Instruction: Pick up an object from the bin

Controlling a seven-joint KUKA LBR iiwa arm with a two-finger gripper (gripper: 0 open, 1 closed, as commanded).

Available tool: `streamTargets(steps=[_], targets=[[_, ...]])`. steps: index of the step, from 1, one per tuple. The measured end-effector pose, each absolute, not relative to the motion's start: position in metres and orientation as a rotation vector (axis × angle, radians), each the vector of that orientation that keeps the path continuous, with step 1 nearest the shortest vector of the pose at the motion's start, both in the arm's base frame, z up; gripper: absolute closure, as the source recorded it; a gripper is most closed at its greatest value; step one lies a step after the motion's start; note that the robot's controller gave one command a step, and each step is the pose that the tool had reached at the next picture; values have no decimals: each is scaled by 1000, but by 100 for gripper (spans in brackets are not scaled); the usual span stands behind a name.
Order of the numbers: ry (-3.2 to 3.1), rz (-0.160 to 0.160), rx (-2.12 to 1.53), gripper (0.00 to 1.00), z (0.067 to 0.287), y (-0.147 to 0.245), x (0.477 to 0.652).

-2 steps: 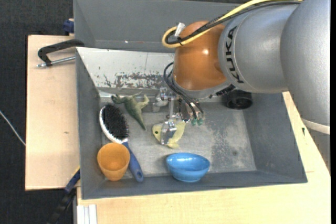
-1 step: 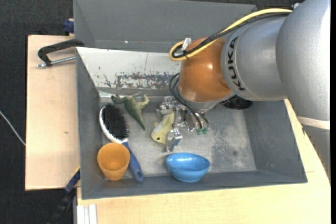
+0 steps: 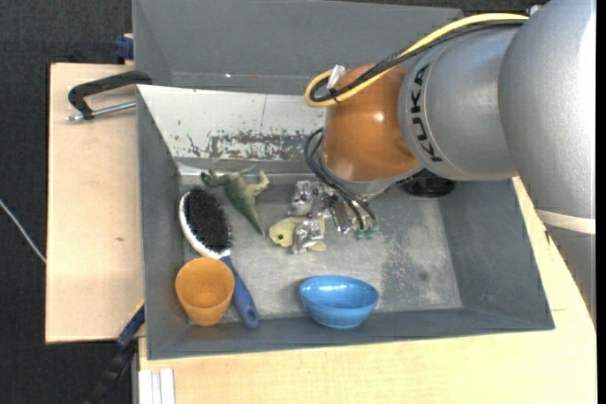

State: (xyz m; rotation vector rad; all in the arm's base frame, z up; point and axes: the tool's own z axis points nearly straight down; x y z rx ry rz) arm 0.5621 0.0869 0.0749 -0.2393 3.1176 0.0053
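Note:
My gripper (image 3: 306,219) hangs low over the middle of the bin floor, and it looks open, its metal fingertips (image 3: 303,197) standing apart. A small pale yellow thing (image 3: 281,233) lies on the floor right beside the nearer fingertip, touching or almost touching it; I cannot tell whether it is between the fingers. A green toy dinosaur (image 3: 244,192) lies just left of the gripper, toward the back wall.
A black-bristled hairbrush with a white rim and a blue handle (image 3: 208,224) lies along the left side. An orange cup (image 3: 204,290) stands at the front left, and a blue bowl (image 3: 339,300) sits at the front middle. The arm's orange cover hangs above the gripper.

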Motion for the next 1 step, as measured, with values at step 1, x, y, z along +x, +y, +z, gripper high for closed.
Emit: streamTargets(steps=[1], targets=[[3075, -1, -558, 100, 243, 60, 587]])
